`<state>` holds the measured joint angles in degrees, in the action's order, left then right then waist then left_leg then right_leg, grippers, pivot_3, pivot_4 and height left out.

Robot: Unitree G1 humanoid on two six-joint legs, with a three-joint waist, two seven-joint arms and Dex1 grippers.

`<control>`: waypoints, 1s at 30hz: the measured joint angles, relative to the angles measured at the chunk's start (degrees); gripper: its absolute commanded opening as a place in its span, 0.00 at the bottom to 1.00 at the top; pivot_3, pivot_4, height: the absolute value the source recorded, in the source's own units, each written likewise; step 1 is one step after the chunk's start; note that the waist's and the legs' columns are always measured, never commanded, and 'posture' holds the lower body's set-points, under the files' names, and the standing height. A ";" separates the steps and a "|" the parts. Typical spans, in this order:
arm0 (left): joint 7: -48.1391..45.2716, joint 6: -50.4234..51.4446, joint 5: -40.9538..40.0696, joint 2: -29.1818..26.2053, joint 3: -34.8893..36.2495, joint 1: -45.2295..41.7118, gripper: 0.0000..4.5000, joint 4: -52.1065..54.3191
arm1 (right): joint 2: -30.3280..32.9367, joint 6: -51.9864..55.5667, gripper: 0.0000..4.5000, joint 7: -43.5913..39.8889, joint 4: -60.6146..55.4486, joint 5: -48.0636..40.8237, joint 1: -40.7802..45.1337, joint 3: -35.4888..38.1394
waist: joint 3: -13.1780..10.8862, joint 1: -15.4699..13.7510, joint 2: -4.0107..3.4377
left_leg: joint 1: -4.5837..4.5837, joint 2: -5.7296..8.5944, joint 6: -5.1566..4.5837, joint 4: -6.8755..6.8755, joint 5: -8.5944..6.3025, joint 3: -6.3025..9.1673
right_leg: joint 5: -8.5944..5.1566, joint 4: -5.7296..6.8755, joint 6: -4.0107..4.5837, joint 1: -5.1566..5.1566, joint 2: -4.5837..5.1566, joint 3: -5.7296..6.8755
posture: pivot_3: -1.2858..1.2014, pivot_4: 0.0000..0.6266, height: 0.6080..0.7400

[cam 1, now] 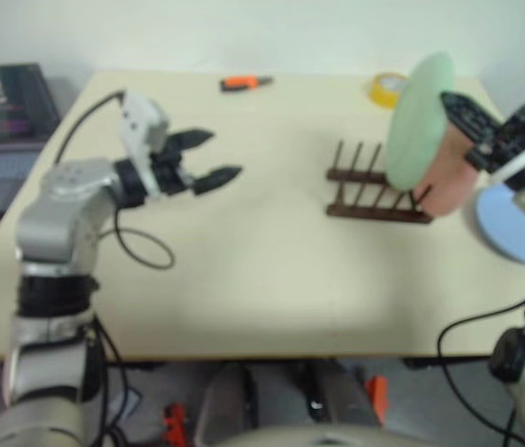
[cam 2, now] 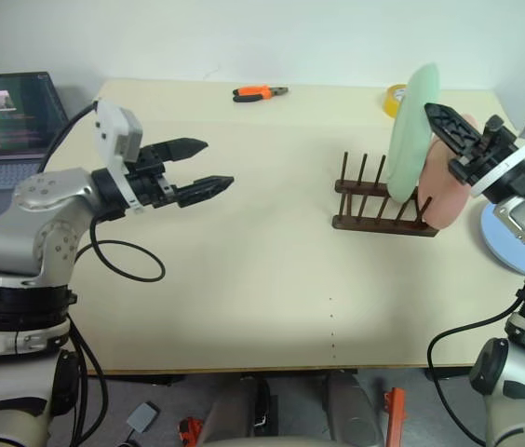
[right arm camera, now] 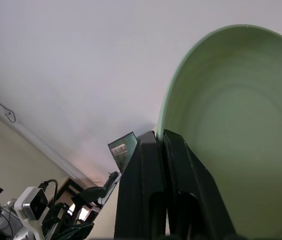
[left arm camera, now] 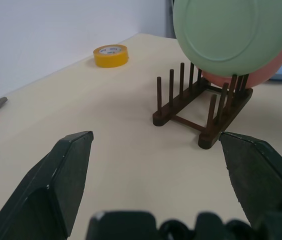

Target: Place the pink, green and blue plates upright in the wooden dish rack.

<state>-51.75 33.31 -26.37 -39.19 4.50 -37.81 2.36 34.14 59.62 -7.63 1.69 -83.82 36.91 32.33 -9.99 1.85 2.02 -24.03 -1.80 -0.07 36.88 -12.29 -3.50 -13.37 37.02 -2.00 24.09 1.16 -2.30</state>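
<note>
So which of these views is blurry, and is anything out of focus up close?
Left eye view: soft all over, the green plate smeared. Right eye view: sharper, the wooden dish rack pegs distinct. Left wrist view: the near black fingers are sharp, and the rack behind them stays clear.

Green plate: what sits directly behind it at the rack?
Behind the green plate the pink plate stands in the wooden dish rack. Most of the pink plate's face is covered, so its slot cannot be seen. The blue plate lies flat on the table beyond.
</note>
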 measured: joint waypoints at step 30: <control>1.07 1.18 0.01 -0.66 -0.01 0.96 1.00 1.49 | 0.60 -3.37 0.99 -4.62 5.27 13.00 2.76 -2.43 | 0.00 0.00 0.00 | 0.00 0.00 0.00 -0.01 0.00 -0.01 | 0.01 -0.01 0.00 0.01 0.00 0.01 | 0.52 0.24 1.00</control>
<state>-50.68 34.49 -26.36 -39.85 4.49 -36.85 3.85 34.75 56.25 -12.25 6.96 -70.82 39.67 29.90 -9.99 1.85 2.02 -24.03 -1.80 -0.07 36.86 -12.29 -3.51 -13.36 37.02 -2.00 24.10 1.16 -2.29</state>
